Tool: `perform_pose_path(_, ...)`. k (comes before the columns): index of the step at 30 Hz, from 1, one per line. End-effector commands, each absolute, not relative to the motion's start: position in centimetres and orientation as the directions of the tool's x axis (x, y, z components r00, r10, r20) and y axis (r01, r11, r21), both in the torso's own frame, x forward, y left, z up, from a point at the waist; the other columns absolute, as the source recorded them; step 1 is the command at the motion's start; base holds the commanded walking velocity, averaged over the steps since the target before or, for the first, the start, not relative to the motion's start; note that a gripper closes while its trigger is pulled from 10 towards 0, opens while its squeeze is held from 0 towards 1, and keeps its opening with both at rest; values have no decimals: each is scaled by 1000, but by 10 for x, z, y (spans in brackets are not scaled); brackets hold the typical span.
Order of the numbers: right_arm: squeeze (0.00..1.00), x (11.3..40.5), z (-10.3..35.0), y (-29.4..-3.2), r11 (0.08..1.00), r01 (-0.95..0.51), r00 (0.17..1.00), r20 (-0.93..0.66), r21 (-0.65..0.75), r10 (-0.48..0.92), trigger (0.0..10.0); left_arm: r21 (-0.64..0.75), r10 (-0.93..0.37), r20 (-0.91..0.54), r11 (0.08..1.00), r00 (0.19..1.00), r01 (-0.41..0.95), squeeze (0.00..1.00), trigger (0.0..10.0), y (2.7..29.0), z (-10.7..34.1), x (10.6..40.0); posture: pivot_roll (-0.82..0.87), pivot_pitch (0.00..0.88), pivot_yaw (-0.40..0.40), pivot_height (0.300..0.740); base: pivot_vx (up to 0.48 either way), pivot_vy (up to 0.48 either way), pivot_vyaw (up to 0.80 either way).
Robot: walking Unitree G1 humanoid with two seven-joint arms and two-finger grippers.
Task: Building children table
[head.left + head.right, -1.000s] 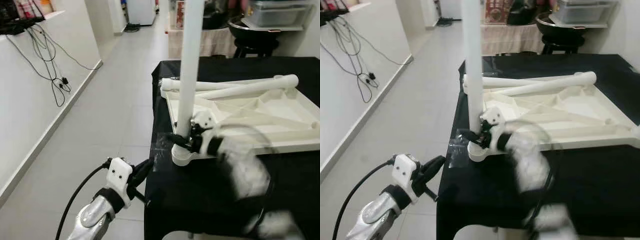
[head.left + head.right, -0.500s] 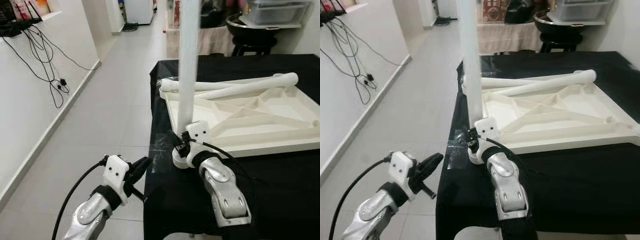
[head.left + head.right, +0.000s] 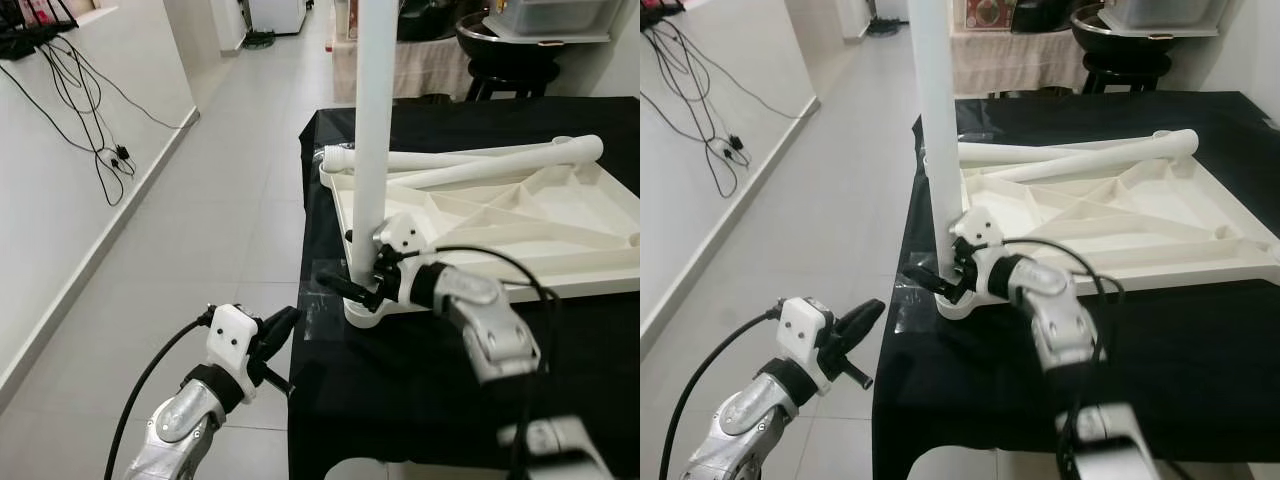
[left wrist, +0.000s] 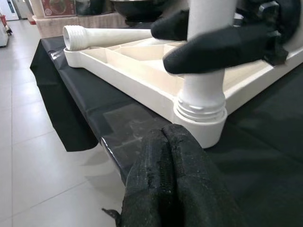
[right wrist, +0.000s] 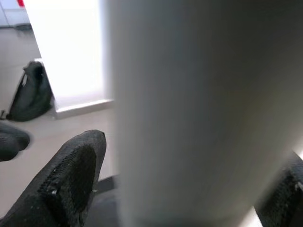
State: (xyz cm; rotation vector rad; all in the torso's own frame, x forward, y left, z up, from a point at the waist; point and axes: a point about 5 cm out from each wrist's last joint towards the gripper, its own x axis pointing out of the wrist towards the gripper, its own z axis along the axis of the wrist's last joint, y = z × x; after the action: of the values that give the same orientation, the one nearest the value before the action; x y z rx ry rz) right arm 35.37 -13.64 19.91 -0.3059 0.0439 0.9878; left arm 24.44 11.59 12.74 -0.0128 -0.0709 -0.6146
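A white children's table top [image 3: 560, 225] lies upside down on a black-covered table [image 3: 420, 400]. One white leg [image 3: 374, 150] stands upright in the near corner socket [image 3: 365, 310]. My right gripper [image 3: 352, 285] is open around this leg just above the socket, one finger in front [image 4: 222, 47] and one behind. The right wrist view shows the leg [image 5: 199, 109] close up between the fingers [image 5: 71, 175]. My left gripper [image 3: 285, 322] hangs shut, low beside the table's left edge, apart from the socket. Two loose legs [image 3: 480, 160] lie across the far side of the top.
Tiled floor [image 3: 220, 220] runs along the table's left side. A white wall with hanging cables [image 3: 100, 150] bounds it further left. A dark stool and a storage box [image 3: 510, 50] stand behind the table. Clear tape [image 3: 320, 305] is stuck at the table edge near the socket.
My right forearm has swung from the near side round to the right of the leg, while its gripper stays at the leg's base. The left gripper has hardly moved.
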Motion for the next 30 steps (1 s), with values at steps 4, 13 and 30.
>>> perform_pose_path(4,0,359,197,-131,425,-880,467,-226,-212,855,6314,13,-571,53,821,819,571,0,10000,115,124,240,17,101,40,740,0,0,0)
perform_pose_path(13,0,366,195,-134,403,-904,427,-238,-144,872,0,19,-569,46,822,821,569,0,10000,116,123,236,29,105,44,740,0,0,0)
perform_pose_path(30,0,297,131,-138,977,-199,967,-182,-83,181,0,22,-570,37,822,821,569,0,10000,124,124,233,2,131,53,740,0,0,0)
